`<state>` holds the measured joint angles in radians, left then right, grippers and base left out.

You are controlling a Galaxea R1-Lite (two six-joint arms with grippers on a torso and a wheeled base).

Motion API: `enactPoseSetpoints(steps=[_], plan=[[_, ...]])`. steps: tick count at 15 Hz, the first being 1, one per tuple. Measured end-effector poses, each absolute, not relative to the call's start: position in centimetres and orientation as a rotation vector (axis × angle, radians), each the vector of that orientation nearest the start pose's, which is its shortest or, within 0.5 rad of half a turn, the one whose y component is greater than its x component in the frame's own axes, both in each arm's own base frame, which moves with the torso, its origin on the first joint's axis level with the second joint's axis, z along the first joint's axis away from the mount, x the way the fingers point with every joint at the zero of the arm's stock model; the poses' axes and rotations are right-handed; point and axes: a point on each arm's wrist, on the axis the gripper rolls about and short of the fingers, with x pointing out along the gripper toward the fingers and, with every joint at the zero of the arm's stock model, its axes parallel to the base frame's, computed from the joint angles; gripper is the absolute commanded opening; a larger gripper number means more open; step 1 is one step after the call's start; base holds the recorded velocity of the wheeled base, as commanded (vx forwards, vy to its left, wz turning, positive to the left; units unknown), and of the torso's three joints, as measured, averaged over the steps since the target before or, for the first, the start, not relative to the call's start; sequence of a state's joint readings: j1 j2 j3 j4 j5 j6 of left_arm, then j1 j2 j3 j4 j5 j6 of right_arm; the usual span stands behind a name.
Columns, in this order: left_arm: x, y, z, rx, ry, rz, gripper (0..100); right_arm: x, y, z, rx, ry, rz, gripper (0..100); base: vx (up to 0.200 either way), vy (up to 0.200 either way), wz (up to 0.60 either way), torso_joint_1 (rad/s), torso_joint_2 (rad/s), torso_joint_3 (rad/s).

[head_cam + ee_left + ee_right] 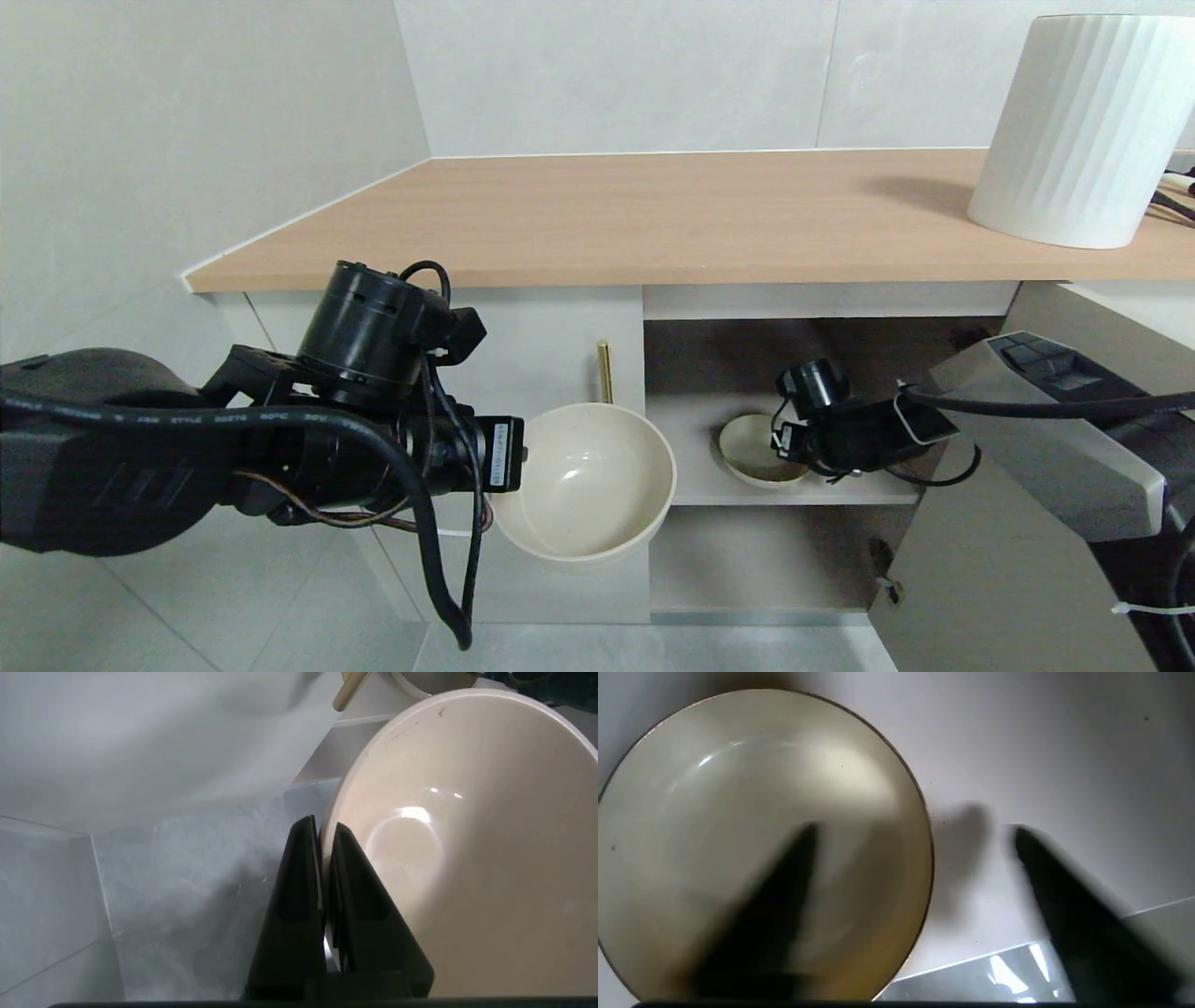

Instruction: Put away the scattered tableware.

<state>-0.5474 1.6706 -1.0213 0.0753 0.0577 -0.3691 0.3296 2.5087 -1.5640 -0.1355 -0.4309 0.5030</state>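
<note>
- While they hang before the shut door (551,345) of the cabinet (728,355), the left jaws are clamped on the rim of the large cream bowl (583,481) (tilted, its mouth toward the head camera).
- Inside the open cabinet, the right jaws stand spread apart, one over the small bowl (747,450), one beside it.
- That small bowl rests on the cabinet's shelf (691,467).

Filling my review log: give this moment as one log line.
left gripper: shut on large bowl, before cabinet door | right gripper: open, at small bowl on shelf
</note>
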Motion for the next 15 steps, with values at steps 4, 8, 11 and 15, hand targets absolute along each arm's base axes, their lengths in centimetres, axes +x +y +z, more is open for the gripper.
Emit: enactPoseSetpoints(steps=[4, 8, 11, 15], plan=[[25.0, -15.5, 18.1, -0.119, 0.784, -0.338, 0, 42.9, 14.8, 3.3, 0.211, 0.711, -0.249, 100, 0.0, 0.0, 0.0, 0.0, 0.0, 0.0], [25.0, -18.2, 16.2, -0.076, 0.759, -0.392, 0, 37.4, 15.3, 8.3, 0.188, 0.759, -0.04, 100, 0.0, 0.0, 0.0, 0.0, 0.0, 0.0], [25.8, -20.1, 13.7, -0.011, 0.737, -0.371, 0, 32.5, 15.3, 13.0, 0.128, 0.719, 0.109, 100, 0.0, 0.0, 0.0, 0.0, 0.0, 0.0], [25.9, -21.6, 11.7, 0.038, 0.763, -0.399, 0, 26.3, 15.6, 17.2, 0.114, 0.788, 0.339, 100, 0.0, 0.0, 0.0, 0.0, 0.0, 0.0]])
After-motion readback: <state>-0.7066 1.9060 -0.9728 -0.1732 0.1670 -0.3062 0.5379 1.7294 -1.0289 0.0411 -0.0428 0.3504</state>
